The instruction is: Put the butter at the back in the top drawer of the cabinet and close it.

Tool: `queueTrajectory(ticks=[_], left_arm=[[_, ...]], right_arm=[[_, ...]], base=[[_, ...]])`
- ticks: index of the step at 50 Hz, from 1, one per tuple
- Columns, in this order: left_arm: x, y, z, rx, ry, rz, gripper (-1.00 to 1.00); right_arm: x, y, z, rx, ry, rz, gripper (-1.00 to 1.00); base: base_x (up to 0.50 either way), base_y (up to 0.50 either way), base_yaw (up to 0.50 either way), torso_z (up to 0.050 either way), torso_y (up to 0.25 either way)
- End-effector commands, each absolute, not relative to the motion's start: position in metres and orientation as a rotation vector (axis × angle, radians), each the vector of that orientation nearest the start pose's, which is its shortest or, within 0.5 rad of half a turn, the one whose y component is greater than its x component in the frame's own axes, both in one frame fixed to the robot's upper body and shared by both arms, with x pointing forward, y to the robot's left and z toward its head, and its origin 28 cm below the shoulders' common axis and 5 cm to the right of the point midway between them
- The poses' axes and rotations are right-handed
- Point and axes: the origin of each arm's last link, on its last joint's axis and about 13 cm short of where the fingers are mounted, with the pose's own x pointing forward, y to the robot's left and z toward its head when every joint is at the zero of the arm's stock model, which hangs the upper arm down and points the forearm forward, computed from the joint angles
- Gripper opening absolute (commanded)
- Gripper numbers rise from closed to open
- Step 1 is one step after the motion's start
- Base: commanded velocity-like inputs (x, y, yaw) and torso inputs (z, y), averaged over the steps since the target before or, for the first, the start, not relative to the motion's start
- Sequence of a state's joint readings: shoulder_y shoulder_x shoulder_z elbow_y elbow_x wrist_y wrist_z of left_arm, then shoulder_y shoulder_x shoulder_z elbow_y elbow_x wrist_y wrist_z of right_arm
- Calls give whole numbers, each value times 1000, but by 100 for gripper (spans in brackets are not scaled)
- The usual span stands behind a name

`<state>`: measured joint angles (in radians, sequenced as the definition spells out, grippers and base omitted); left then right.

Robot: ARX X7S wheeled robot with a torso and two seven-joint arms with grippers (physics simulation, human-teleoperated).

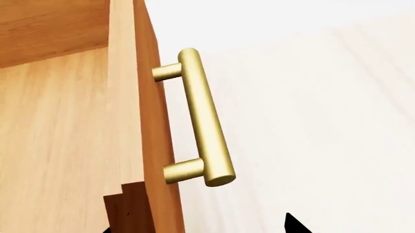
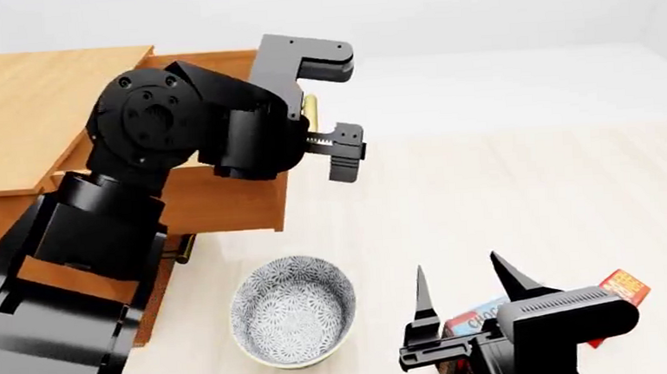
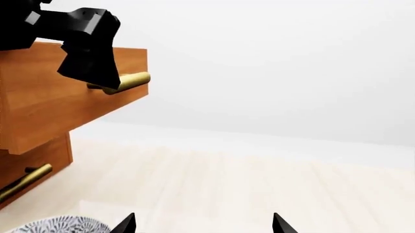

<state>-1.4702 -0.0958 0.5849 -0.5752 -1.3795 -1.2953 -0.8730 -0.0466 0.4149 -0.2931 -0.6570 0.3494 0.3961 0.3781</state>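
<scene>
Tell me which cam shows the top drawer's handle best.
Left wrist view: the brass handle shows whole and close. In the head view the left claw hides most of it; the right wrist view shows only its end.

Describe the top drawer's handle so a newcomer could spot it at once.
Start at the wooden cabinet and find its top drawer, pulled out. On the drawer front sits a brass bar handle, with the open left gripper around it. A lower handle has no gripper nearby.

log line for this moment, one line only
top drawer: pulled open | left gripper: open at handle | right gripper: open, empty | butter: on floor, not in drawer
</scene>
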Motion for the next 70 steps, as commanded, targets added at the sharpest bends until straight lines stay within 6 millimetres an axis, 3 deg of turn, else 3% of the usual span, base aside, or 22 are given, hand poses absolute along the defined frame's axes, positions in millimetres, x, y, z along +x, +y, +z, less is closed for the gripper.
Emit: queueTrajectory(ticks=[1, 11, 19, 29, 47, 70], left_arm=[[338, 112, 320, 0, 498, -310, 100], [343, 119, 328, 81, 275, -124, 100], [345, 128, 346, 74, 87, 3, 100], [336, 135, 356, 152, -28, 50, 100], [295, 166, 338, 255, -83, 47, 100], [235, 196, 298, 249, -137, 51, 100]], right_arm=[[170, -94, 100, -44, -72, 122, 100], [170, -93, 99, -48, -71, 126, 100], [169, -93, 98, -47, -68, 125, 100], [170, -94, 99, -46, -71, 125, 100], [172, -94, 105, -49, -86, 113, 100], [172, -96, 111, -49, -106, 84, 100]], base=[[13, 0, -5, 0, 10], [2, -1, -3, 2, 3], [0, 0, 0, 0, 1], [0, 0, 0, 0, 0], [0, 0, 0, 0, 0], [0, 0, 0, 0, 0]])
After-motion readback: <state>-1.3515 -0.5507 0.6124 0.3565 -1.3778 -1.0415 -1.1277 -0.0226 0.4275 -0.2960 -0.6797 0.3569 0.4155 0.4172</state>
